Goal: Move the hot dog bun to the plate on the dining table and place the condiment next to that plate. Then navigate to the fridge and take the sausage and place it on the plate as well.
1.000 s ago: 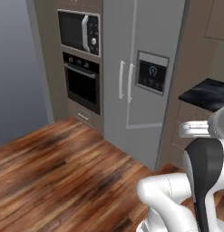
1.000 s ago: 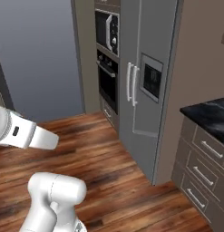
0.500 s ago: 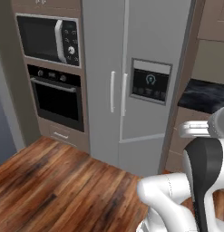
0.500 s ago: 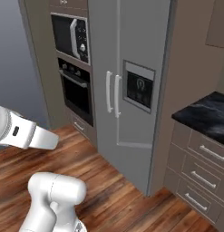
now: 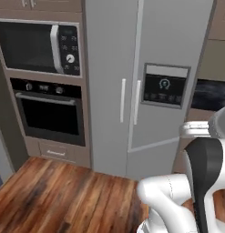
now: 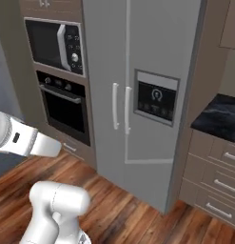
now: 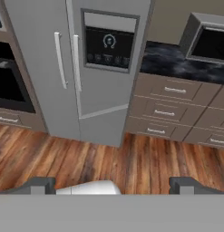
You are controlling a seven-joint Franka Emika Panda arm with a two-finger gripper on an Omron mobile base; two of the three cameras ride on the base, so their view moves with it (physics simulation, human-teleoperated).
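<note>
Base rolled up closer, so the fridge (image 5: 145, 86) sits mid-frame now, doors shut; pincer (image 7: 111, 185) spread wide, holding nothing.

Home kitchen: fridge (image 5: 145, 86), wall oven (image 5: 50, 113), microwave (image 5: 38, 45), drawers (image 7: 172, 113).

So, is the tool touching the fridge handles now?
Apart. In the hand view the tool stands open at the bottom, with wood floor between it and the fridge handles.

fridge (image 5: 132, 91) grey | floor (image 5: 59, 195) brown wood grain | counter (image 7: 177, 63) black marbled
</note>
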